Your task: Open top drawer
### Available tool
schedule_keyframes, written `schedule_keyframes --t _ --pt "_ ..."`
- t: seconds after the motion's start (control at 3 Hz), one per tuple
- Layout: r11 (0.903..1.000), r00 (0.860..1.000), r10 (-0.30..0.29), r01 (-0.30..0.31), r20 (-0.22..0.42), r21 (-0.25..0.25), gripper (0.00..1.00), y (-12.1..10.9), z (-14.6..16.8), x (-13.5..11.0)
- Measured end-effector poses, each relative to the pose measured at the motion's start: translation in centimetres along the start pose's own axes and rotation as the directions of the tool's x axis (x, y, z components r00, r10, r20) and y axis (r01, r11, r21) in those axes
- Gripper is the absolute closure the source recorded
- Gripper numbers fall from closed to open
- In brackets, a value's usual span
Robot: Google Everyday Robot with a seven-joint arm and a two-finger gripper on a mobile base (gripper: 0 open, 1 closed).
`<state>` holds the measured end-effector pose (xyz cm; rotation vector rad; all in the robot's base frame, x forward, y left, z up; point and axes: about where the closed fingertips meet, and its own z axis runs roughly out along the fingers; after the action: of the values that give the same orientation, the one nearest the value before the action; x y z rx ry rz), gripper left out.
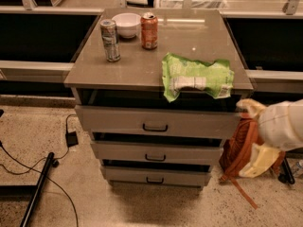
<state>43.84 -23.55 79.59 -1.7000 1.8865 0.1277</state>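
Hovering spread and empty, fingers [249, 108] flank the top drawer [118, 119]'s right end.

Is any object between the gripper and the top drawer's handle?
Nothing visible does. The gripper hangs beside the cabinet at the picture's right, level with the top drawer, whose front panel is bare up to its handle. The green snack bag overhangs the cabinet's top edge above that path.

Speckled floor [42, 124] w/ black cables [71, 137]; orange bag [239, 145] at rt.
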Motion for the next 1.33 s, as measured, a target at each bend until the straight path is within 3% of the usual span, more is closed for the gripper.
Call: schedule_keyframes --t 0.33,0.67,1.0,1.33 --pt "0.9983 1.0 0.008 -0.006 0.029 -0.057 0.0 2.1 6.5 2.6" --pt "0.9988 0.999 0.015 -0.013 0.047 -0.047 0.0 1.5 10.0 3.5" --pt "0.9999 0.998 0.008 -0.009 0.059 0.007 0.0 -0.7 11.1 3.4" --pt "0.9998 0.997 -0.006 0.005 0.079 0.02 0.0 -2.2 12.0 2.9"
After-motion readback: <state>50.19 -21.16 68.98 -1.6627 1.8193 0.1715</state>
